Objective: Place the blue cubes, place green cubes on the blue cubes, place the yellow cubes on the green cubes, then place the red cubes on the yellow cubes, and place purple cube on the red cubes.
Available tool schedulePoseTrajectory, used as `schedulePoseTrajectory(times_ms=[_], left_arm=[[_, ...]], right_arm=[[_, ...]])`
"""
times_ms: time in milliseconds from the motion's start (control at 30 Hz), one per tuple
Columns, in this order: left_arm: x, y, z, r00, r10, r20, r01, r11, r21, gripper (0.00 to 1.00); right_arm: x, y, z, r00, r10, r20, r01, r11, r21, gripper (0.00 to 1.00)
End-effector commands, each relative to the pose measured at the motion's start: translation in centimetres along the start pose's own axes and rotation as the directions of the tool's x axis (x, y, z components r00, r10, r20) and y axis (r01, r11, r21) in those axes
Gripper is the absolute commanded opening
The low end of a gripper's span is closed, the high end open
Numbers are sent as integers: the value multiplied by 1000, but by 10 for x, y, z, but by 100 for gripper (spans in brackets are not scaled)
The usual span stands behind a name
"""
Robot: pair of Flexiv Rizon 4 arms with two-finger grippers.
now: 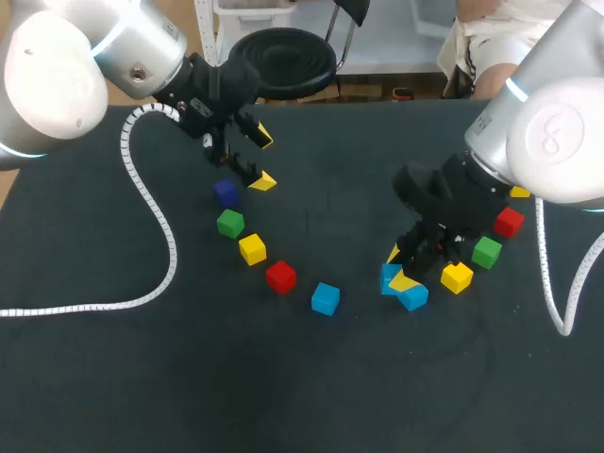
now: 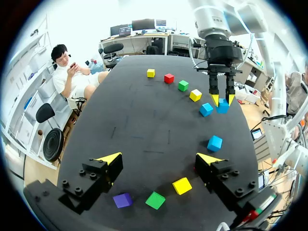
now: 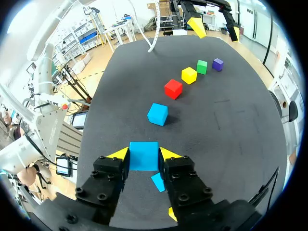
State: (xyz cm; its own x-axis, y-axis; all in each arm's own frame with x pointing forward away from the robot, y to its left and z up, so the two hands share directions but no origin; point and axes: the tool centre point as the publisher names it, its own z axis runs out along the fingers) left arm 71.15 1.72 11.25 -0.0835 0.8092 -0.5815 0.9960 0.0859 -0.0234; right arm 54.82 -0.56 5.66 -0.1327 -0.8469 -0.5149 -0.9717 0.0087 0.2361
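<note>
On the dark tabletop [image 1: 311, 396] are counted three blue cubes, two green, three yellow, two red and one purple cube [image 1: 225, 192]. The right pincer [image 3: 144, 155] is clamped on one blue cube [image 3: 144, 161], just beside a second blue cube [image 3: 158, 182], while the left pincer [image 2: 160, 159] is held with fingers apart near the purple cube. The third yellow cube [image 2: 150, 72], mostly hidden behind the right arm [image 1: 557, 123] in the head view, is shown whole in the left wrist view.
</note>
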Motion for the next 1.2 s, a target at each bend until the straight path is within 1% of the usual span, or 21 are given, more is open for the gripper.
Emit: schedulePoseTrajectory(times_ms=[33, 133, 200, 267, 433, 600, 667, 800, 1033, 1167, 1200], left_arm=[[-1, 2, 0, 1000, -1, -4, 1, 1000, 3, 100], [-1, 2, 0, 1000, -1, -4, 1, 1000, 3, 100], [-1, 2, 0, 1000, -1, -4, 1, 1000, 3, 100], [-1, 2, 0, 1000, -1, -4, 1, 1000, 3, 100], [-1, 2, 0, 1000, -1, -4, 1, 1000, 3, 100], [-1, 2, 0, 1000, -1, -4, 1, 1000, 3, 100], [-1, 2, 0, 1000, -1, -4, 1, 1000, 3, 100], [-1, 2, 0, 1000, -1, -4, 1, 1000, 3, 100], [-1, 2, 0, 1000, -1, -4, 1, 1000, 3, 100], [-1, 2, 0, 1000, -1, -4, 1, 1000, 3, 100], [-1, 2, 0, 1000, -1, -4, 1, 1000, 3, 100]], right_arm=[[0, 0, 0, 1000, -1, 2, 1, 1000, -1, 0], [0, 0, 0, 1000, -1, 2, 1, 1000, -1, 0], [-6, -7, 0, 999, -18, -35, 18, 1000, -7, 0], [-10, -15, -1, 998, -25, -49, 25, 1000, -4, 0], [-9, -37, -4, 998, -51, -44, 51, 999, -3, 0], [-11, -49, -2, 997, -66, -41, 66, 998, -2, 0], [-12, -54, 0, 996, -85, -33, 86, 996, 14, 0], [-15, -65, 3, 993, -119, -22, 119, 993, 12, 0], [-29, -78, 11, 987, -157, -26, 157, 988, -1, 0], [-39, -85, 17, 988, -152, -32, 152, 988, -16, 0], [-42, -86, 18, 990, -133, -51, 132, 991, -15, 0]])
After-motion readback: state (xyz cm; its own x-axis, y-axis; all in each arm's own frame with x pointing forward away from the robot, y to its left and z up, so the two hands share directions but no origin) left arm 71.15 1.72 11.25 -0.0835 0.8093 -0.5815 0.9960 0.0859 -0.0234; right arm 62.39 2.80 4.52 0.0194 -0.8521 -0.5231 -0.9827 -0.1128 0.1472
